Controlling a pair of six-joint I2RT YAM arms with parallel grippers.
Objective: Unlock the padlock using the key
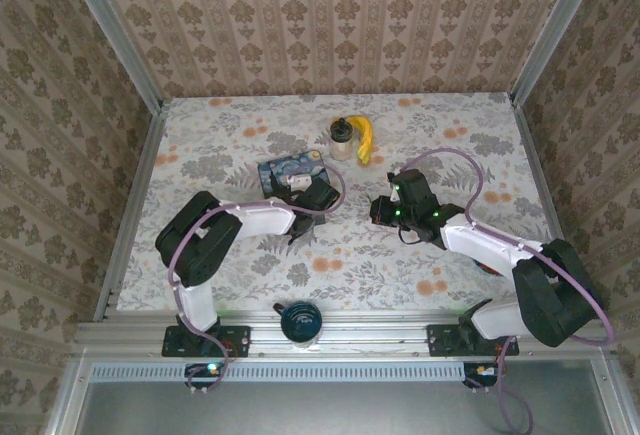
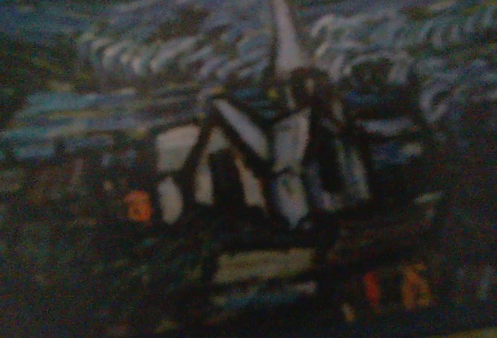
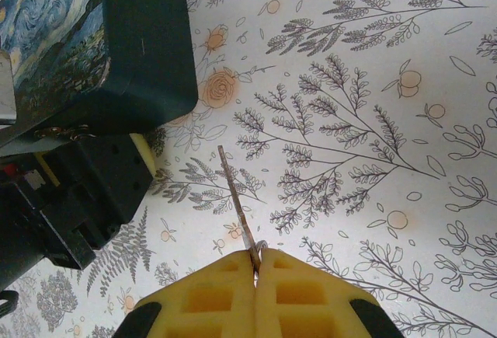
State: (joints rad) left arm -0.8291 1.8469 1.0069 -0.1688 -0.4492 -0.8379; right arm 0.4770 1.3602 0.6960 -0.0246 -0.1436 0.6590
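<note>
While hanging low over the floral table (image 3: pixel 373 81), grips the key (image 3: pixel 235 202) pinched tight in the fully closed right gripper (image 3: pixel 256 264), thin blade sticking out ahead, near a corner of the blue starry tin box (image 3: pixel 116 50). Over on that box's near side, crowds the left gripper (image 1: pixel 312 195) right up against the painted tin; cannot tell whether wide or narrow there. Cannot tell where the padlock sits

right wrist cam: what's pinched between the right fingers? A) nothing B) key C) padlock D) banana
B: the thin metal key sticks out from between the closed yellow right fingers.
</note>
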